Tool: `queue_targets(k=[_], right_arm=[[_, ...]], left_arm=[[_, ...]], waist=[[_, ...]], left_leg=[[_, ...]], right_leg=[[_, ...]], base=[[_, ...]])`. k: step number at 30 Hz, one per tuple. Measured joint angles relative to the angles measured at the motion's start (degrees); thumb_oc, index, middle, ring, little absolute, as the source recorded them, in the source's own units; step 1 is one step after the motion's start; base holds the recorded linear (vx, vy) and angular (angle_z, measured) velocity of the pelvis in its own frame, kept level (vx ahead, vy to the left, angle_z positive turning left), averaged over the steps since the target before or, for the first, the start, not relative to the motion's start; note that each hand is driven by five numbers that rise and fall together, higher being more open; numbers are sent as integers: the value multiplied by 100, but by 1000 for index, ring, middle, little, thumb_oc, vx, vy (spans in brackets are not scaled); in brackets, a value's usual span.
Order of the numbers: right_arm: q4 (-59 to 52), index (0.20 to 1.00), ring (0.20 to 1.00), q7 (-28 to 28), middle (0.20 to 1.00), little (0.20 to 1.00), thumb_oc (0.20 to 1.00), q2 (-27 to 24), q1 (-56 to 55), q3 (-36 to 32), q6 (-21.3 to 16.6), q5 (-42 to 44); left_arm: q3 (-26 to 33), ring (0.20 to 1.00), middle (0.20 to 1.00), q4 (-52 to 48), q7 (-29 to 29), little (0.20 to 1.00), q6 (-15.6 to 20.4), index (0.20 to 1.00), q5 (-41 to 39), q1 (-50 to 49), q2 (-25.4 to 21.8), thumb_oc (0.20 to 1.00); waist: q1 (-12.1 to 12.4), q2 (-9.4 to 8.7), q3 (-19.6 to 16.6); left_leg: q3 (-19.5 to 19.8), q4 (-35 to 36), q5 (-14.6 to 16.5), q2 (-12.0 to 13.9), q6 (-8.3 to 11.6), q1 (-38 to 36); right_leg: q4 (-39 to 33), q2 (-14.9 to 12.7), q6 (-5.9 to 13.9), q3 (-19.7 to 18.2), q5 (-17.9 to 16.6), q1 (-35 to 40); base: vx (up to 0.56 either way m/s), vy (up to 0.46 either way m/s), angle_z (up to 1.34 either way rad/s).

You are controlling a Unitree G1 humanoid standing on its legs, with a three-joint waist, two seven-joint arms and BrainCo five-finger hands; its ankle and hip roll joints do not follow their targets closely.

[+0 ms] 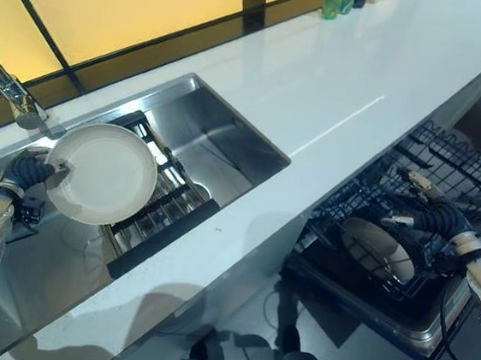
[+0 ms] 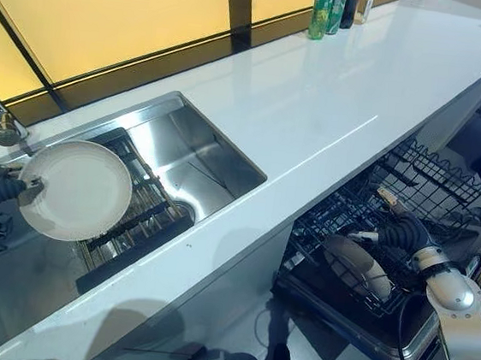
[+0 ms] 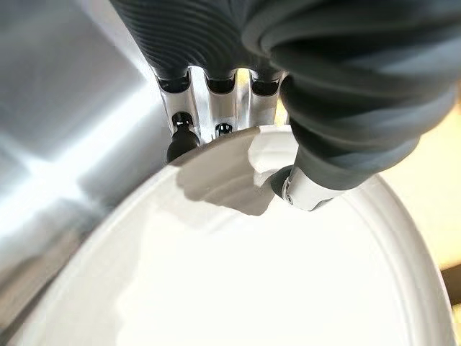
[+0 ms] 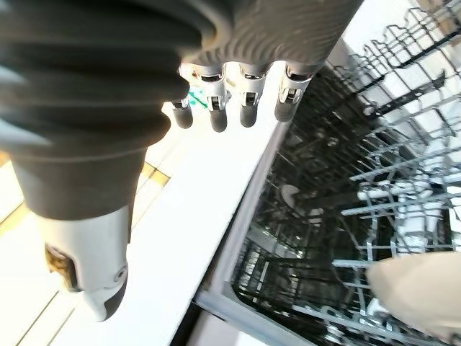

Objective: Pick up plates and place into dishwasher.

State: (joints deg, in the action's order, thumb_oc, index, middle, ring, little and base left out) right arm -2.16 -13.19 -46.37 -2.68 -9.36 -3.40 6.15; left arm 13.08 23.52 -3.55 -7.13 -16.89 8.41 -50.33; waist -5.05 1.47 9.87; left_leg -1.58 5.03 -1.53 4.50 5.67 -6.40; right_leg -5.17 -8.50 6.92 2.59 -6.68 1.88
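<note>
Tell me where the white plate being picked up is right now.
The white plate is on the robot's left, pinched at its rim by the left robot hand above the sink, over the dish rack and just below the faucet.

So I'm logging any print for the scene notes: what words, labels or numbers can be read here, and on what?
No text can be read anywhere.
Bottles at the far end of the counter: labels too small and blurred to read.
White plate in the left hand: no print.
Dishwasher rack by the right hand: no lettering visible.
</note>
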Motion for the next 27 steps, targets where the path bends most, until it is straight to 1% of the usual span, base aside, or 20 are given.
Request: queue_targets(k=[2,3,6,11,15,18,20,23,27], right_arm=[[-1,1000,1000,11,1000,1000,1000,79,0,0,-26,-1],[-1,1000,1000,43,1000,1000,1000,119,-6,-2,-32,-4],[-2,1000,1000,250,1000,1000,1000,242,-34,-12,-43,-49],[-52,1000,1000,1000,1000,1000,1000,326,-31,-151,-60,-313],[-305,1000,1000,1665,1000,1000,1000,325,57,-208,-66,-409],[-453,1000,1000,2109,1000,1000,1000,321,159,-213,-112,-444],[-592,1000,1000,2339,1000,1000,1000,321,250,-221,-235,-439],[-801,1000,1000,2566,1000,1000,1000,320,508,-222,-504,-422],[-1168,1000,1000,2539,1000,1000,1000,321,905,-171,-781,-191]], left_arm=[[68,200,200,-105,261,200,112,200,5,-30,99,200],[201,200,200,-263,407,200,175,200,36,-84,211,200],[451,200,200,-752,773,200,502,200,39,-237,446,200],[518,200,200,-1282,1210,200,1028,200,38,-367,603,200],[566,200,200,-1592,1302,200,1419,200,37,-377,749,200],[566,200,200,-1672,1352,200,1558,200,34,-378,762,200],[566,200,200,-1791,1381,200,1676,200,33,-379,786,200],[563,200,200,-1959,1382,200,1898,200,31,-378,916,200],[518,200,200,-2264,1389,200,2125,200,33,-353,1068,200]], waist=[[61,-39,-46],[124,-62,-64],[162,-125,-116],[244,-135,-143],[277,-126,-202],[286,-123,-210],[295,-121,-216],[300,-109,-249],[309,-99,-354]], left_leg=[[13,0,-2,11,4,1],[15,0,-3,13,4,1],[37,0,-4,21,7,2],[51,0,-4,21,7,-5],[50,0,-4,26,7,-22],[46,1,-2,27,9,-63],[45,2,4,28,15,-73],[51,2,5,30,16,-81],[78,2,9,34,22,-86]], right_leg=[[-1,8,-7,16,4,6],[0,12,-8,20,4,7],[-1,16,-13,44,9,23],[-1,16,-12,70,11,45],[-1,21,-13,72,11,65],[-2,22,-14,72,12,102],[-2,22,-17,72,15,112],[-2,23,-20,72,17,117],[-2,29,-24,82,19,136]], base=[[34,-12,4],[0,0,0],[23,-15,4],[6,-2,2],[0,0,0],[0,0,0],[0,0,0],[0,0,0],[-5,2,1]])
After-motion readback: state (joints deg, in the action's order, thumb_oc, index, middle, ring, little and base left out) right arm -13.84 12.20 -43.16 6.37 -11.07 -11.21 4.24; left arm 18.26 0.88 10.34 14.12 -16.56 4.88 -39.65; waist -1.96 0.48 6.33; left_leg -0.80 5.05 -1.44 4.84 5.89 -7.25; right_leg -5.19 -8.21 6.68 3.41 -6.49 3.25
